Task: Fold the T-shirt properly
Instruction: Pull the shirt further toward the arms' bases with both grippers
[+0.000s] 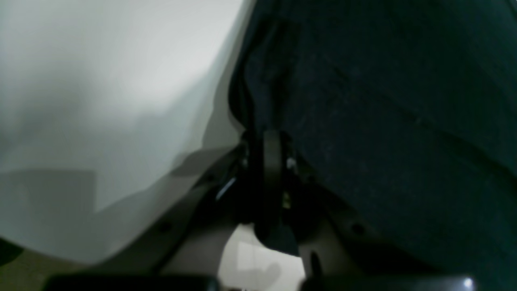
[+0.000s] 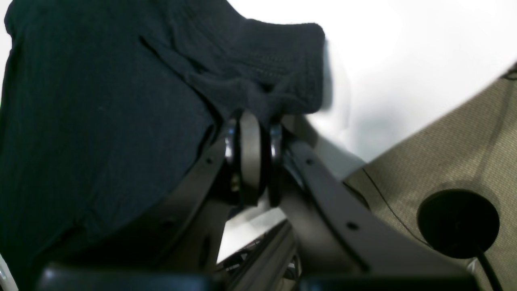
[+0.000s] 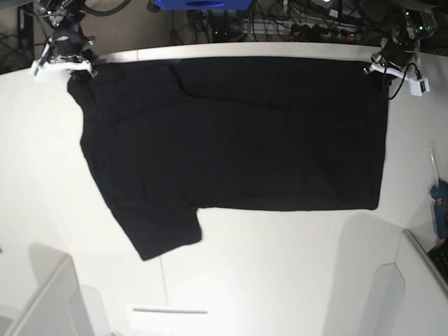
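The black T-shirt (image 3: pixel 238 133) lies spread, plain side up, across the white table (image 3: pixel 280 266), with one sleeve (image 3: pixel 161 234) pointing toward the near left. My left gripper (image 3: pixel 378 70) is shut on the shirt's far right corner; in the left wrist view the gripper (image 1: pixel 271 135) pinches the dark cloth (image 1: pixel 383 121). My right gripper (image 3: pixel 73 70) is shut on the far left corner; in the right wrist view the gripper (image 2: pixel 252 119) clamps a bunched fold of the shirt (image 2: pixel 101 113). No print shows.
A blue-handled tool (image 3: pixel 439 199) lies at the table's right edge. Cables and a blue box (image 3: pixel 203 4) sit behind the far edge. Grey panels (image 3: pixel 42 301) stand at the near corners. A black round base (image 2: pixel 458 224) rests on beige floor.
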Action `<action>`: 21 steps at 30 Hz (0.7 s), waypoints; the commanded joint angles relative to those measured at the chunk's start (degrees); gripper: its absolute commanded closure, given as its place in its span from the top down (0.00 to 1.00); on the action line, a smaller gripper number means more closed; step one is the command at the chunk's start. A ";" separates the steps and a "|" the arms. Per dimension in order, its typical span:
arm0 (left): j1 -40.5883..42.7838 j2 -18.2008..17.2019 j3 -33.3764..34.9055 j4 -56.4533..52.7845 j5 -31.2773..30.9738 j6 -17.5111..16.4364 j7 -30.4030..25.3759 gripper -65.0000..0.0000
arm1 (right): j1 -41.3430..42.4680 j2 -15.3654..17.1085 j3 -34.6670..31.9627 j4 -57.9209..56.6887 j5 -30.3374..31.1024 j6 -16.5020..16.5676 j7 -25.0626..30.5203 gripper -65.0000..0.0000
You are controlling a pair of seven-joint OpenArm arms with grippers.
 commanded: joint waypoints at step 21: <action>3.72 -0.72 -0.87 1.60 -0.44 0.18 -0.89 0.00 | -2.70 0.20 0.20 1.44 0.62 0.47 1.10 0.00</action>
